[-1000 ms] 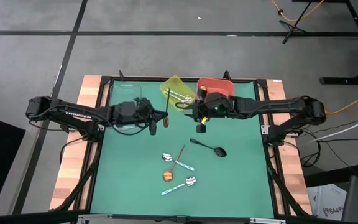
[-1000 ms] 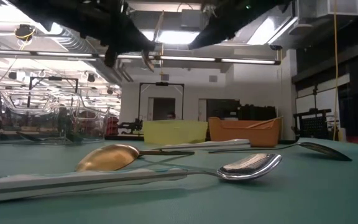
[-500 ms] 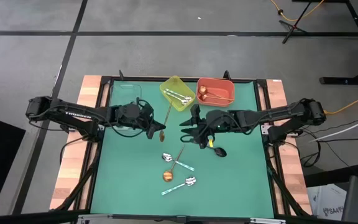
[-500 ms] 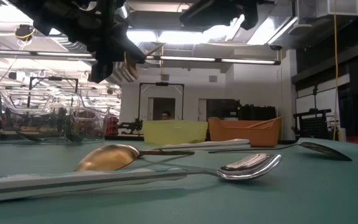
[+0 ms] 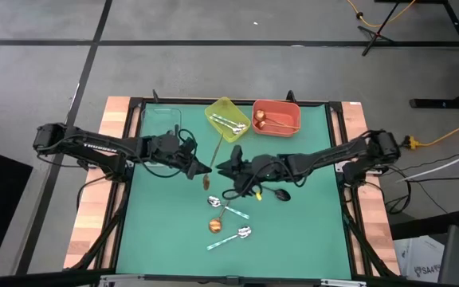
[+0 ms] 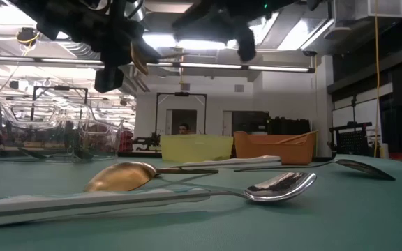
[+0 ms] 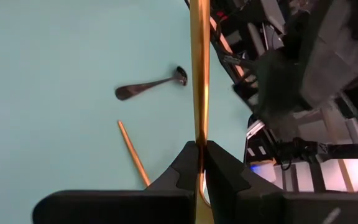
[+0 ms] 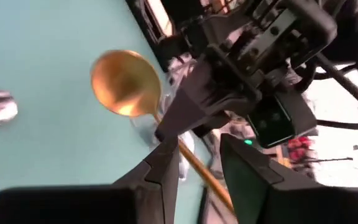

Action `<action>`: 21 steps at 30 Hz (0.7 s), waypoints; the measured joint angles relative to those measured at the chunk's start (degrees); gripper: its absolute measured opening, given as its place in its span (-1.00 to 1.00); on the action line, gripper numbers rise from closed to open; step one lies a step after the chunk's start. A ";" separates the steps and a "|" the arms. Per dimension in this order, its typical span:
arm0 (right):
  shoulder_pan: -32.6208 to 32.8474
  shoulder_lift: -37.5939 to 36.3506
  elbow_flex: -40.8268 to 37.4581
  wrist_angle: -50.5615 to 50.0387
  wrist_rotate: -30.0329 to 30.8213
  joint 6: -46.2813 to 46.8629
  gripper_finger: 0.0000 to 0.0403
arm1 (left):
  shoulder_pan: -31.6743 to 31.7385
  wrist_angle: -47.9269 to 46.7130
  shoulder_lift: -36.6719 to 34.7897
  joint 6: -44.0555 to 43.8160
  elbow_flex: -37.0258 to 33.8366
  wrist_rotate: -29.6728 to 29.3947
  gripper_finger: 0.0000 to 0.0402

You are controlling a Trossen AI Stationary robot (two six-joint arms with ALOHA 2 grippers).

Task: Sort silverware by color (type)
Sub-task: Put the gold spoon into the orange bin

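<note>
Two grippers met over the middle of the green desk [image 5: 158, 231] in the high view. Left gripper [image 5: 200, 168] was pinching the handle of a slim copper-gold spoon [image 5: 211, 158], its bowl hanging toward frame bottom; the left wrist view showed the fingers [image 7: 188, 163] pressed on the handle. Right gripper [image 5: 228, 169] stood just beside it, fingers spread, nothing between them; its wrist view showed the gold bowl [image 8: 127, 83] ahead of its fingers.

Judgement: a hand-over was being set up, the gold spoon bound for the orange-red bin [image 5: 292, 127] at upper centre, which already held gold pieces. To do it well, the right gripper should close on bare handle clear of the left fingers, and the left should let go only once that grip is firm.

Unsorted, lower centre: a black spoon [image 5: 271, 190], teal-handled silver spoons [image 5: 231, 235], another gold spoon [image 5: 222, 211]. The yellow bin [image 5: 216, 115] held teal-handled ones.
</note>
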 joint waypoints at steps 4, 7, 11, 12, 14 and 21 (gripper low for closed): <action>-0.02 2.88 0.05 3.83 1.79 -4.33 -0.43 | -0.04 0.04 0.00 0.01 0.00 0.00 -0.94; -0.04 4.51 0.03 4.83 2.48 -6.64 -0.43 | -0.04 0.17 0.00 -1.24 0.00 0.10 -0.94; -0.07 6.07 0.03 7.49 4.67 -7.18 -0.43 | -0.43 0.18 0.00 -2.85 0.00 0.48 -0.94; -0.07 6.47 0.03 8.17 4.95 -7.28 -0.43 | -0.65 0.17 0.00 -2.88 0.00 0.50 -0.94; -0.07 6.68 0.03 8.31 5.16 -7.93 -0.43 | -1.05 0.15 0.00 -3.88 0.00 0.55 -0.94; -0.07 6.68 0.03 9.59 7.44 -10.14 -0.43 | -2.72 0.16 0.00 -8.73 0.00 1.09 -0.94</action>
